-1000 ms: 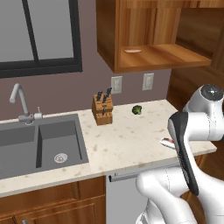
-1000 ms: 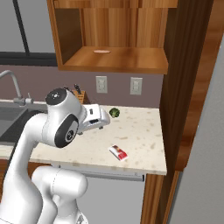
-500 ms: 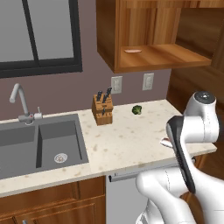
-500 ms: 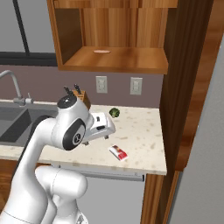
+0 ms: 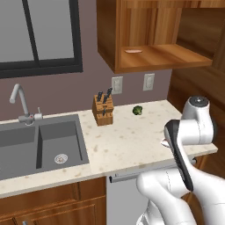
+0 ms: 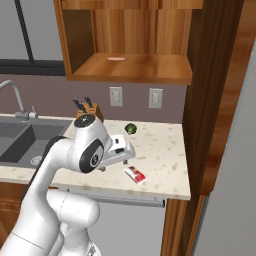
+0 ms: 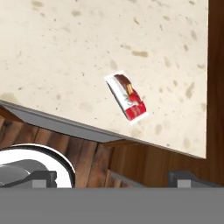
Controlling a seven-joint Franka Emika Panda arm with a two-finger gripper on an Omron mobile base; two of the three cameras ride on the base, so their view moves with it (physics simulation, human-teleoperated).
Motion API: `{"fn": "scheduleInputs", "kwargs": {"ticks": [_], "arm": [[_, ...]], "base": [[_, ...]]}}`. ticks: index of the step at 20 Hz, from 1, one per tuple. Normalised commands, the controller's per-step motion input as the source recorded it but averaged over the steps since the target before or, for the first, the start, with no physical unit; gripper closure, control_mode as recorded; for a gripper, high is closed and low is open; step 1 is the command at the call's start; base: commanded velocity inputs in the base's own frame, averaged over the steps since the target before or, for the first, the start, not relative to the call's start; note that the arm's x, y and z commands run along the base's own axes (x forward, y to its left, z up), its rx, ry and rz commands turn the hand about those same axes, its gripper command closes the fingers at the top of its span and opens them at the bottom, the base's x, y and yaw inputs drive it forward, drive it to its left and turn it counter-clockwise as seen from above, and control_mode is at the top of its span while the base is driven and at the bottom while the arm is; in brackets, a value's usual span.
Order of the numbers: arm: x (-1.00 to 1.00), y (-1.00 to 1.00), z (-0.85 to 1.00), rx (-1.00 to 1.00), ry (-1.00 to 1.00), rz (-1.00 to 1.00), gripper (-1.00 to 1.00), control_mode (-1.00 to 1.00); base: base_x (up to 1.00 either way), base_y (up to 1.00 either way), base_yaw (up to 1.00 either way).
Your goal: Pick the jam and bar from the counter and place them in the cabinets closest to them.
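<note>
Beige speckled counter point(image 6: 165, 155) carries the bar point(image 7: 127, 96), flat near the front edge, just past centre toward 1 o'clock in the hand view. Above it hangs the gripper point(image 7: 113, 177), fingers wide apart and empty. This looks like the approach to the bar; next it must descend, straddle the packet, and close.

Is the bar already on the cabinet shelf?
No, the bar lies flat on the counter near its front edge, below the gripper.
</note>
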Motion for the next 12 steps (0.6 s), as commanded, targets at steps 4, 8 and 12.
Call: {"fn": "scheduleInputs", "kwargs": {"ticks": [4, 8, 12], "arm": [[0.17, -0.17, -0.28, 0.00, 0.00, 0.02, -1.00, -1.00], [0.24, -0.12, -0.28, 0.00, 0.00, 0.02, -1.00, -1.00], [0.29, -0.09, -0.29, 0.00, 0.00, 0.02, -1.00, -1.00]], "base": [[0.00, 0.00, 0.00], [0.00, 0.00, 0.00], [0.00, 0.00, 0.00]]}}
